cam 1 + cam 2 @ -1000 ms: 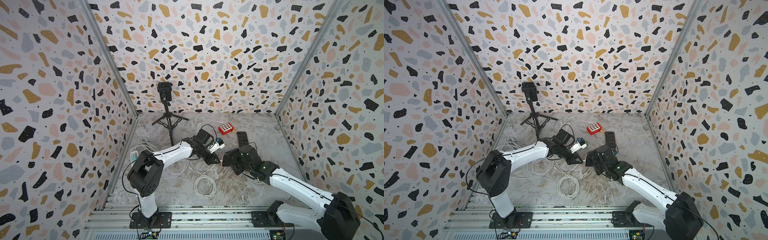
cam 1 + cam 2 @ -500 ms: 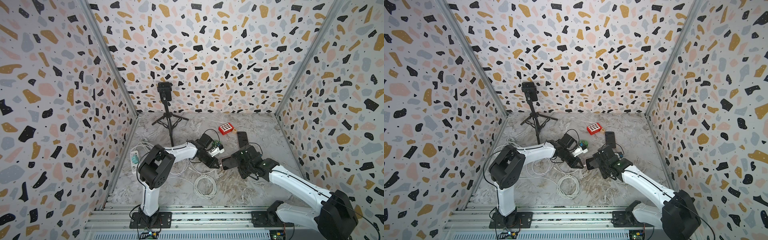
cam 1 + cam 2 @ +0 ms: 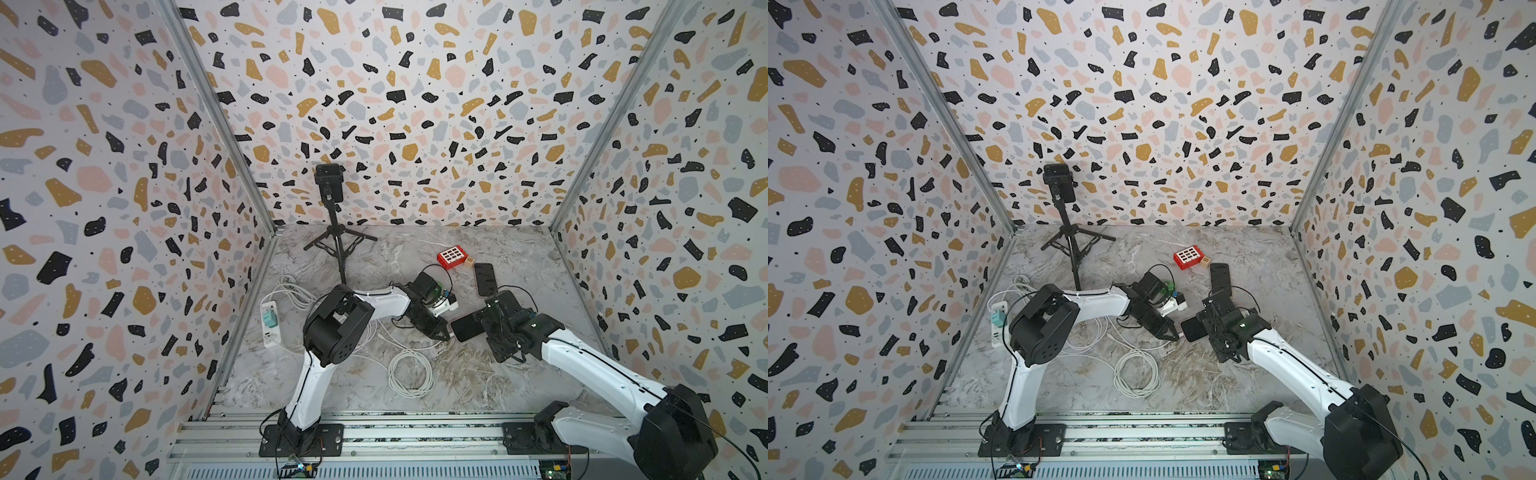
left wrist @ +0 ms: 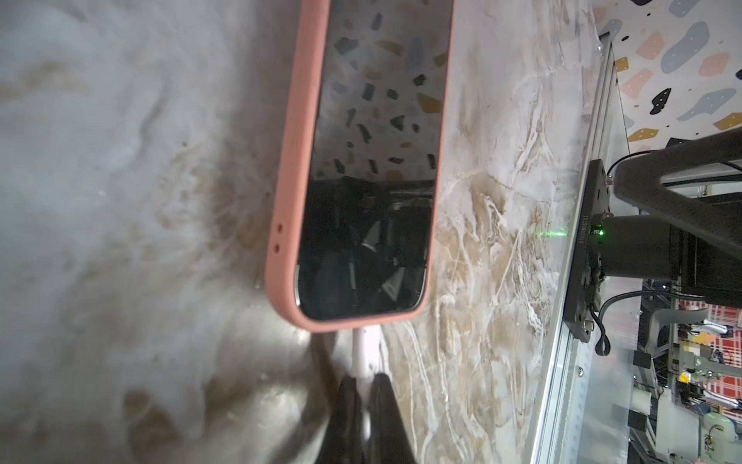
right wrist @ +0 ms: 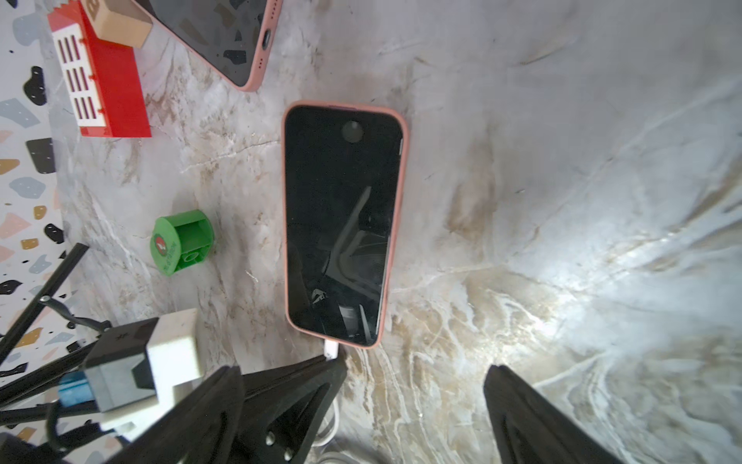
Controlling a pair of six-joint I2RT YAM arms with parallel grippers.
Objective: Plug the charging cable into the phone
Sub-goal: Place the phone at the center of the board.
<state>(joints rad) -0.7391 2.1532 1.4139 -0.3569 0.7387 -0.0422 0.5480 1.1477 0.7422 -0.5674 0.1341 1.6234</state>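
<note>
Phone (image 5: 343, 225) is lying flat near the worktop's (image 5: 562, 160) middle; I am pinching the white cable plug (image 4: 359, 353) against its end with my left hand (image 4: 363, 379), while my right hand (image 5: 365, 371) is gaping wide and empty.

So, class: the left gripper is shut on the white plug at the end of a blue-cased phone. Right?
No: the case on the phone is pink, not blue, as the right wrist view shows. The left gripper is shut on the white plug at its end.

A robotics lab test cell: terrazzo-print wall panels (image 3: 415, 104) enclose a marbled grey desk (image 3: 478, 386), a black tripod-mounted camera (image 3: 329, 187) upper centre, and aluminium mounting rails (image 3: 415, 434) below.
</note>
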